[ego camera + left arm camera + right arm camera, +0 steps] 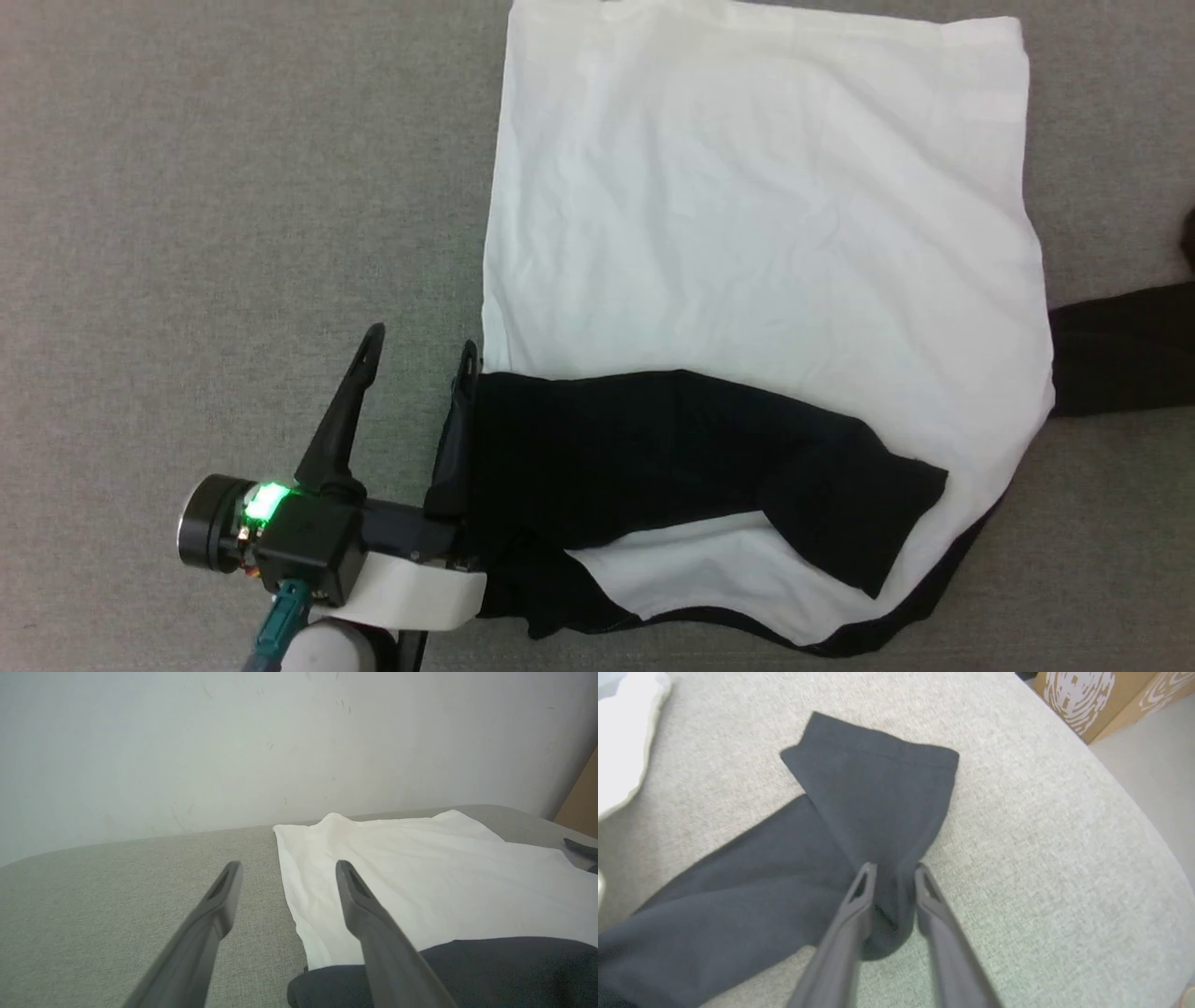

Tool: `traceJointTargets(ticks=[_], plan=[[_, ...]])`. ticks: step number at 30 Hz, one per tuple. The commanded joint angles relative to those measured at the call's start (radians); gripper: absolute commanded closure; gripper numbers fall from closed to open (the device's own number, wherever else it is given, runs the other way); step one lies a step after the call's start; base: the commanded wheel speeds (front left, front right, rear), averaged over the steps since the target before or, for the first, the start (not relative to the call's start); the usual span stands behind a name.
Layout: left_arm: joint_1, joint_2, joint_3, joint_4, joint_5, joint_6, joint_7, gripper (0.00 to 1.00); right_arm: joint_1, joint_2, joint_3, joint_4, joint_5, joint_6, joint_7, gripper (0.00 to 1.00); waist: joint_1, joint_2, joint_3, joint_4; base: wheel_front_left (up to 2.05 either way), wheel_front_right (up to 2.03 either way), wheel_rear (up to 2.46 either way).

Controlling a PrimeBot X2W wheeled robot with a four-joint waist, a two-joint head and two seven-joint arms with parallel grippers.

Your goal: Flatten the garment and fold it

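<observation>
Soft white T-shirt with black sleeves (pixel 747 233) lies mostly flat, one sleeve folded in, other sticking out; left gripper (pixel 422 341) spread wide, right gripper (pixel 895 867) straddles sleeve cloth, can't tell if pinching.

Black 2-fingered left pincer (pixel 421 338), green light (pixel 264 501), white forearm (pixel 420 597)

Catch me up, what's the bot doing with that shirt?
A two-armed robot is folding a white shirt with black sleeves on a grey padded surface. The body lies flat, and one sleeve is already folded across its lower part. The left hand sits open beside that sleeve's edge, holding nothing. The right hand is at the other sleeve, which sticks out to the robot's right, with cloth bunched between its narrowly parted fingers; whether it grips is unclear.
</observation>
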Motion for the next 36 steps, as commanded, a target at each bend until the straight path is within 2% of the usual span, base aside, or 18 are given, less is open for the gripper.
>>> traceJointTargets(ticks=[1,9,13,20,30,36], plan=[[0.017,0.004,0.001,0.002,0.006,0.01,-0.005,0.0,-0.013,-0.016,0.011,-0.014,0.011,-0.001,0.004,0.0,0.0001,0.0,-0.021,-0.009,0.0,0.0,0.0],[0.05,0.001,0.012,0.0,-0.004,0.024,-0.005,0.0,0.003,-0.068,0.042,-0.195,0.076,-0.001,0.165,0.0,0.0001,0.0,-0.062,-0.045,0.0,0.0,0.0],[0.046,0.003,0.013,-0.006,-0.006,0.02,-0.005,0.0,-0.018,-0.101,0.044,-0.227,0.069,-0.001,0.205,0.0,0.0001,0.0,-0.045,-0.058,0.0,0.0,0.0],[0.022,0.011,0.006,-0.018,0.0,0.009,-0.005,0.0,-0.102,-0.134,0.058,-0.148,0.039,-0.001,0.219,0.0,0.0001,0.0,0.007,-0.052,0.0,0.0,0.0],[-0.005,0.014,-0.009,-0.025,0.01,0.003,-0.005,0.0,-0.182,-0.132,0.076,-0.009,0.005,-0.001,0.228,0.0,0.0001,0.0,0.07,-0.013,0.0,0.0,0.0],[-0.019,0.016,-0.014,-0.019,0.009,0.002,-0.005,0.0,-0.222,-0.126,0.047,0.085,-0.034,-0.001,0.23,0.0,0.0001,0.0,0.096,0.022,0.0,0.0,0.0]])
